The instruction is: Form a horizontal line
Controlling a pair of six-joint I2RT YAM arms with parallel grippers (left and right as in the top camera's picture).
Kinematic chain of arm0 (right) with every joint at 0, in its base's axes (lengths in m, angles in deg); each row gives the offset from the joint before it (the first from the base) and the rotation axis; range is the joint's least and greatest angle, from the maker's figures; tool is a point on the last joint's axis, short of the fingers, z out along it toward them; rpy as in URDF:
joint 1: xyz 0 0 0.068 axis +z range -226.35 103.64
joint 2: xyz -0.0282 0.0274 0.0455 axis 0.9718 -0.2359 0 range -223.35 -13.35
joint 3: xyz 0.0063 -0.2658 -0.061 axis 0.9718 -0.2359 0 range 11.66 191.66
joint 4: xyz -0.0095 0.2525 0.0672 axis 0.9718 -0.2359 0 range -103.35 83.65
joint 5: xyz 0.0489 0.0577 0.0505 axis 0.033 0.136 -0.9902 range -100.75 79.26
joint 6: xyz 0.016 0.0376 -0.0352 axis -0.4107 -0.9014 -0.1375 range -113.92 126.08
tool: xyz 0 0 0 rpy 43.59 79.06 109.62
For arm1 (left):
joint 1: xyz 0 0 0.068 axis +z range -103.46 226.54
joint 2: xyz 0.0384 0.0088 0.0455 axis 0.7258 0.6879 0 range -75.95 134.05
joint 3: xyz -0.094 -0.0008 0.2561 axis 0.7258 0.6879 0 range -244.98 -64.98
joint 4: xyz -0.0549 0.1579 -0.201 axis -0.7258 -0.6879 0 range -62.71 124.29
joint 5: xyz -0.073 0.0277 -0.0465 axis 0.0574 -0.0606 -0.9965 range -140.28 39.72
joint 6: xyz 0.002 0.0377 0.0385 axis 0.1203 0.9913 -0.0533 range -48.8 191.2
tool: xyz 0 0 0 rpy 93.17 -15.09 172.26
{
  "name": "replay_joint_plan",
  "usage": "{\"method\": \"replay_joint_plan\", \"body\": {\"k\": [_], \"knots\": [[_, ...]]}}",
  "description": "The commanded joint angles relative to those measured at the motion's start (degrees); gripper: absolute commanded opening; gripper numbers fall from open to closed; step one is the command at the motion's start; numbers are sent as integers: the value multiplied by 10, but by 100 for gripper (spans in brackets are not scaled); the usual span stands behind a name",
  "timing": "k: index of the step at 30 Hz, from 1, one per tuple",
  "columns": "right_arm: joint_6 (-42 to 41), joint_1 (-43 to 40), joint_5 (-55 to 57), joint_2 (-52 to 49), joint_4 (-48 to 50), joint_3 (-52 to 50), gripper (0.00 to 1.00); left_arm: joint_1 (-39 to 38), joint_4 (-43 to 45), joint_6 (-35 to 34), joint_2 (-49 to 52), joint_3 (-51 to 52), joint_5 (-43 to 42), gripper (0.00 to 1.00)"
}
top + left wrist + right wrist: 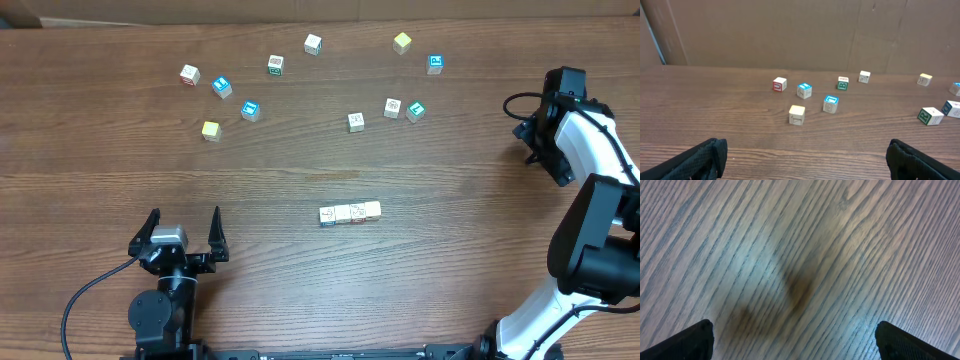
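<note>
The horizontal line (350, 213) is a short row of small touching cubes, whitish with printed faces and a pale yellow one at its right end, near the table's middle in the overhead view. My left gripper (184, 232) is open and empty at the front left, well left of the row. My right gripper (533, 135) is at the far right edge, pointing down at bare wood; its wrist view shows its fingers wide apart and nothing between them. The row is out of both wrist views.
Several loose cubes lie scattered across the back of the table: a red-marked white one (189, 74) (779, 84), blue ones (221, 86) (250, 110) (804, 90) (830, 104), yellow ones (210, 130) (797, 115) (402, 42), white ones (313, 44) (355, 122).
</note>
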Motion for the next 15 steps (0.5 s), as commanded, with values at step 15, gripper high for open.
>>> {"method": "replay_joint_plan", "body": {"k": [15], "knots": [[1, 3, 3, -10, 3, 11, 100, -2, -3, 15, -7, 2, 8, 100]]}}
